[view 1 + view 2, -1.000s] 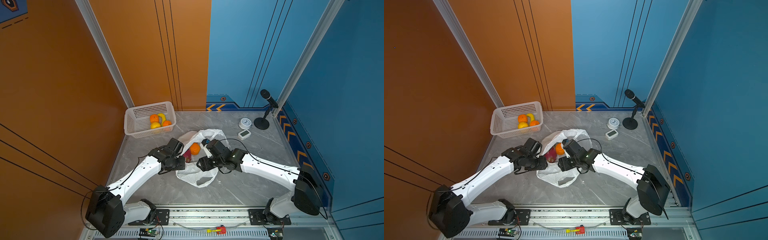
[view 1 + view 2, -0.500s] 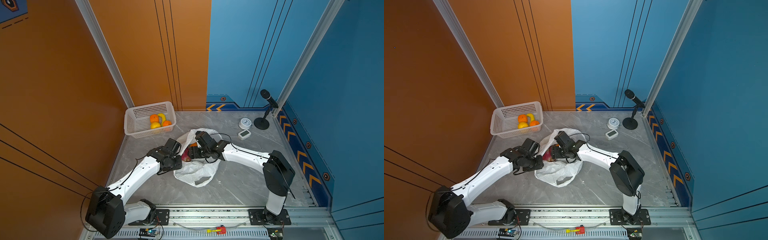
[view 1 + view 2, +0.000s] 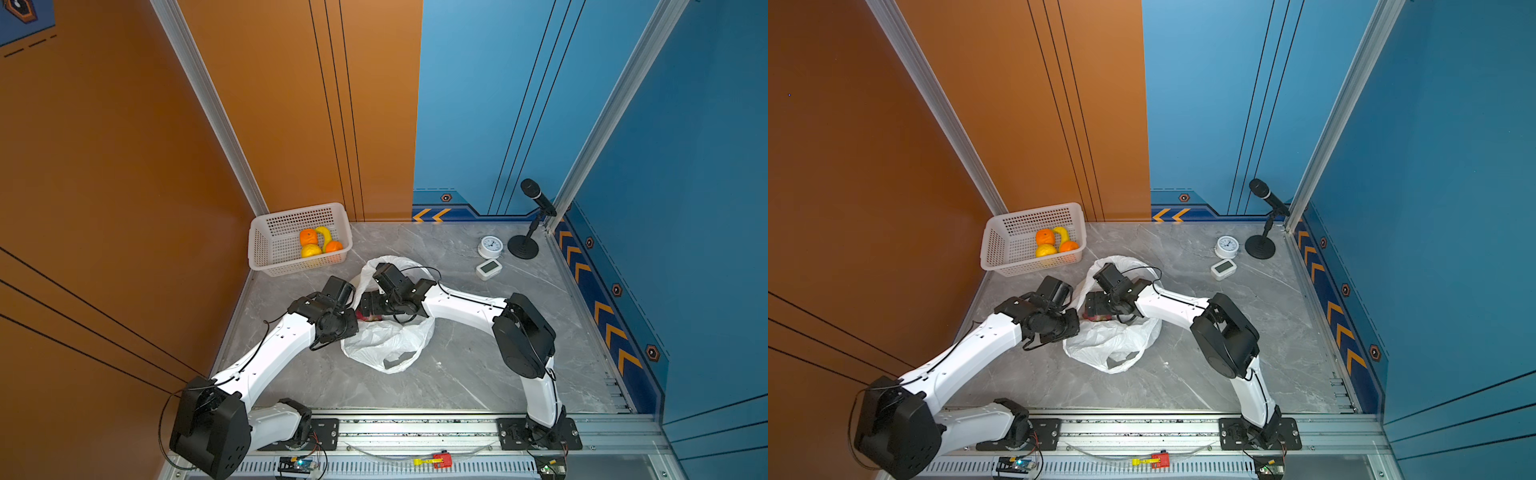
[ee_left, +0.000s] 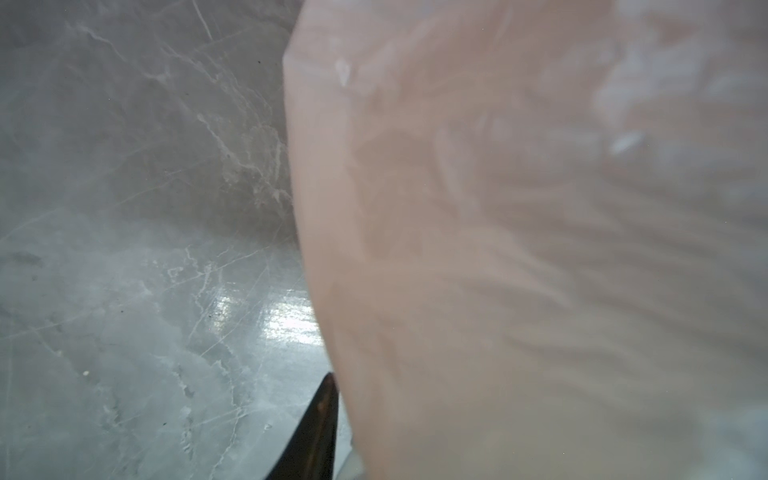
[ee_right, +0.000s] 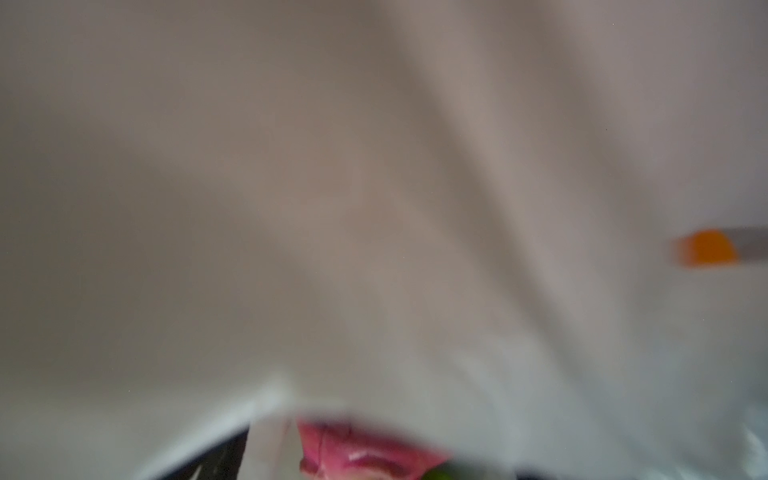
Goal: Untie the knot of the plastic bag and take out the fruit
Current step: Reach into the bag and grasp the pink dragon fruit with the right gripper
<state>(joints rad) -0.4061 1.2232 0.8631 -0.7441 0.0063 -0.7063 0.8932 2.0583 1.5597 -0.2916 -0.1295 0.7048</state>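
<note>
In both top views, a thin, crinkled white plastic bag (image 3: 386,345) sprawls low of centre on the grey marbled tabletop (image 3: 457,374), its mouth slack and no knot to be made out. At its left edge sits the left gripper (image 3: 353,322). The left wrist view shows only one dark fingertip (image 4: 318,428) beside the bag film, so how far it stands open, and whether it pinches plastic, cannot be told.

Just right of it, inside the bag, a sliver of pink-red dragon fruit (image 3: 371,318) shows, too little exposed to read its long axis. The right gripper (image 3: 365,306) hangs directly above it in the frame, the nearer of the two, its jaws hidden by film.

Upper left, well apart, the white perforated basket (image 3: 291,211) holds oranges (image 3: 308,237) and a curved yellow banana (image 3: 325,233).
</note>
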